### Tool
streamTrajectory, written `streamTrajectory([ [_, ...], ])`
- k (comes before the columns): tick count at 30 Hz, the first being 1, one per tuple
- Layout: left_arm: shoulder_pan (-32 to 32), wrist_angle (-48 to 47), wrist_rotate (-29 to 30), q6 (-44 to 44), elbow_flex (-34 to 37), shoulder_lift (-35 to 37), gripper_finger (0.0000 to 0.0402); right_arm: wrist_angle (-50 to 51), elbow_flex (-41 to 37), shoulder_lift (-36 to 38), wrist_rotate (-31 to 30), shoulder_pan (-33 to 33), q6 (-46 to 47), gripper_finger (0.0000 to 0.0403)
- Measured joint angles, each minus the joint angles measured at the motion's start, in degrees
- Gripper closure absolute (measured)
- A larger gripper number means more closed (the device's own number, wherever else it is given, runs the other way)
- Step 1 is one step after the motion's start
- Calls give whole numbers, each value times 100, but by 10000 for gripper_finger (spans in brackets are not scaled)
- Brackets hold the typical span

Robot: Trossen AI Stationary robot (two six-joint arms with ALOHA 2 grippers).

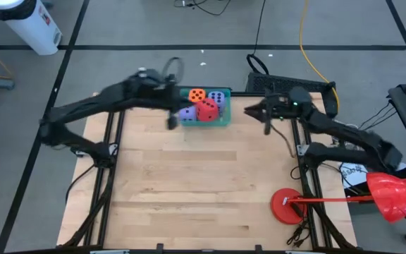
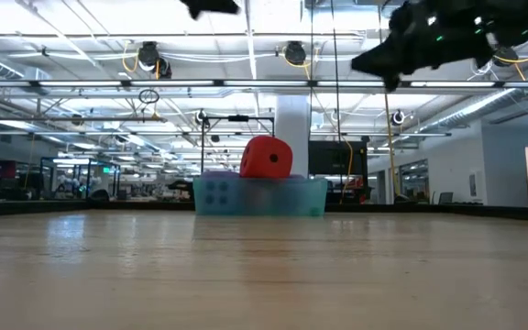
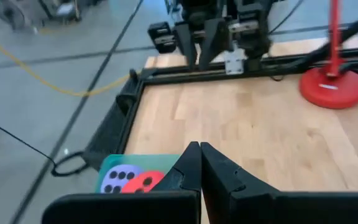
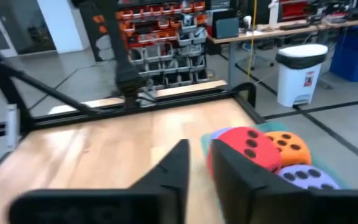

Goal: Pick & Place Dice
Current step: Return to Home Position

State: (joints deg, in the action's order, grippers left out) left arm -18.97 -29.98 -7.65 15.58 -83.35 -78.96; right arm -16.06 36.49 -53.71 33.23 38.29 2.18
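A small teal bin (image 1: 224, 120) stands at the table's far edge, near the middle. All of the dice lie in it: an orange die (image 1: 197, 94), a purple die (image 1: 219, 97), a second purple die (image 1: 187, 113) and a red die (image 1: 208, 109). The red die (image 2: 266, 158) rests on top of the others, rising above the bin's rim (image 2: 259, 195). My left gripper (image 3: 199, 150) is shut and hovers over the left part of the bin, raised off the table. My right gripper (image 4: 199, 152) hangs in the air to the bin's right, its fingers a narrow gap apart with nothing between them.
A red round base (image 1: 287, 206) with a red rod stands at the table's near right corner, with a red plastic piece (image 1: 390, 194) beyond the edge. A black metal frame (image 1: 111, 152) runs along the table's sides. Bare wood (image 1: 203, 176) lies near of the bin.
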Motion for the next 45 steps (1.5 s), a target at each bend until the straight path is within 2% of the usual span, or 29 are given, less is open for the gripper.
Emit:
streamTrajectory([
  [3,51,-300,-10,109,340,797,401,933,0,810,9,-3,-56,391],
  [7,107,-192,-257,252,1359,1975,401,1798,0,1777,1,0,-90,387],
  [13,-31,1588,-237,177,3396,3772,401,2438,-2,2874,6,1,256,393],
  [18,-296,2348,-242,-383,4549,4598,401,2967,-111,3534,0,1,594,399],
  [21,-331,2683,-249,-676,5065,4886,401,2960,-427,3926,-37,1,921,401],
  [26,-303,3619,-265,-1002,5892,5160,401,2868,-1327,4486,-467,-1,1417,402],
  [33,-303,4074,-263,-1393,6534,5389,401,2011,-2565,5097,-471,-3,1948,402],
  [35,-303,4081,-263,-1453,6572,5392,401,1795,-2844,5141,-633,-3,1944,402],
  [40,-303,4068,-222,-1570,6680,5392,401,1170,-3538,5007,-1676,-6,1859,403],
  [45,-305,4029,67,-1791,6981,5392,401,837,-3543,4624,-1351,-14,1508,403],
])
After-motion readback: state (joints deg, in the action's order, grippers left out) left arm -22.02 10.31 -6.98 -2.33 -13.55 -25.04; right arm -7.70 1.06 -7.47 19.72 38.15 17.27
